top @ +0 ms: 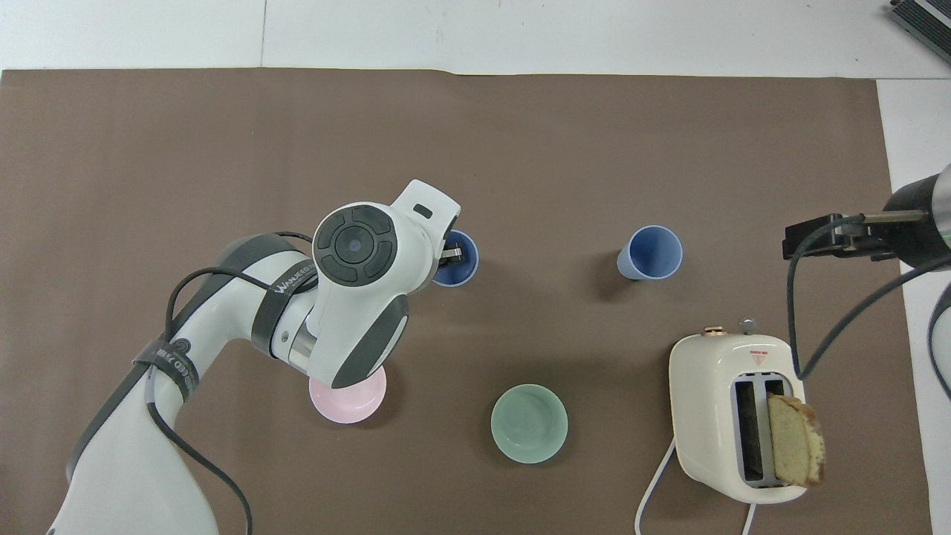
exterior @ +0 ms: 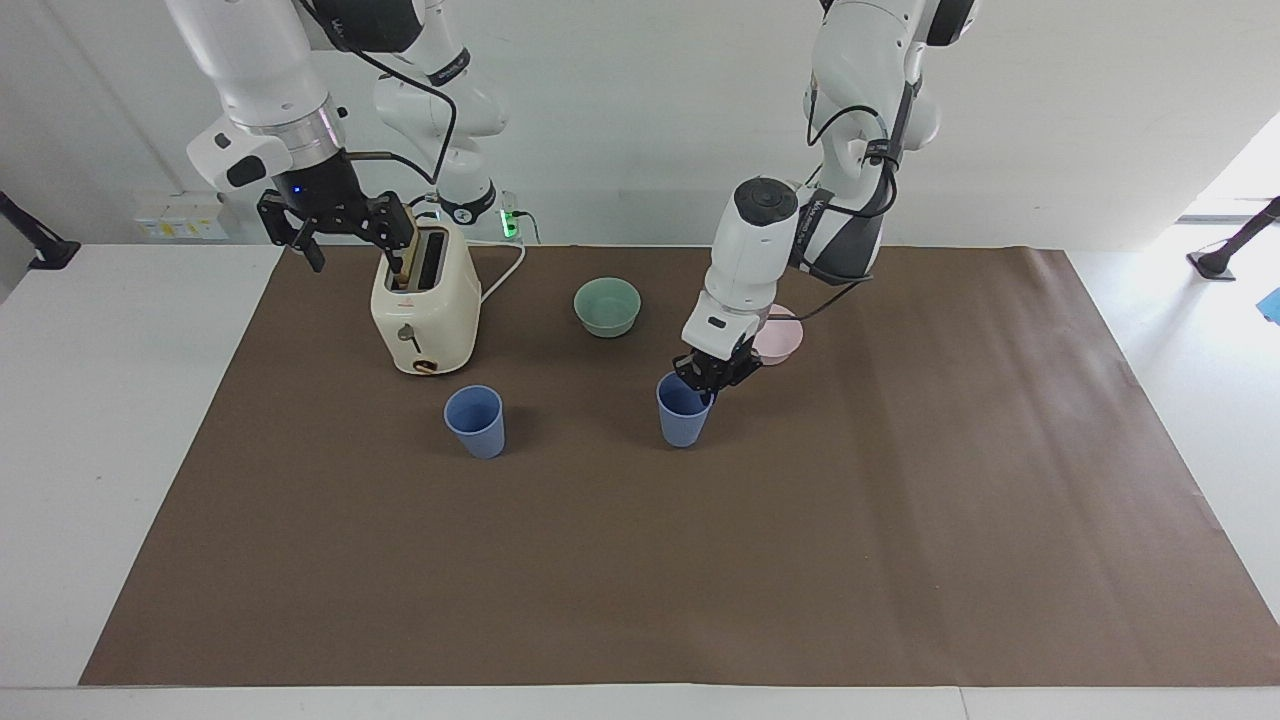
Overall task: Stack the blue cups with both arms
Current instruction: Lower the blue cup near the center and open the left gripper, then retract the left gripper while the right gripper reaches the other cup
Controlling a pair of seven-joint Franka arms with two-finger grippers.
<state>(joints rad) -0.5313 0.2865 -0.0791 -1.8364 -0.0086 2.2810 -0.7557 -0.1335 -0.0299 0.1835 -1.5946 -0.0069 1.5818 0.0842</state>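
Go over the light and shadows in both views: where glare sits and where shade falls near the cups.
Facing view: strong daylight whitens the table's edge at the left arm's end; soft shade lies on the brown mat beside the free blue cup. Overhead view: even light, no glare; that cup's shadow falls toward the left arm's end, and the left arm covers part of the pink bowl.

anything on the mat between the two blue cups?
Nothing: bare brown mat between the cup in the left hand and the free-standing cup. Both views show it.
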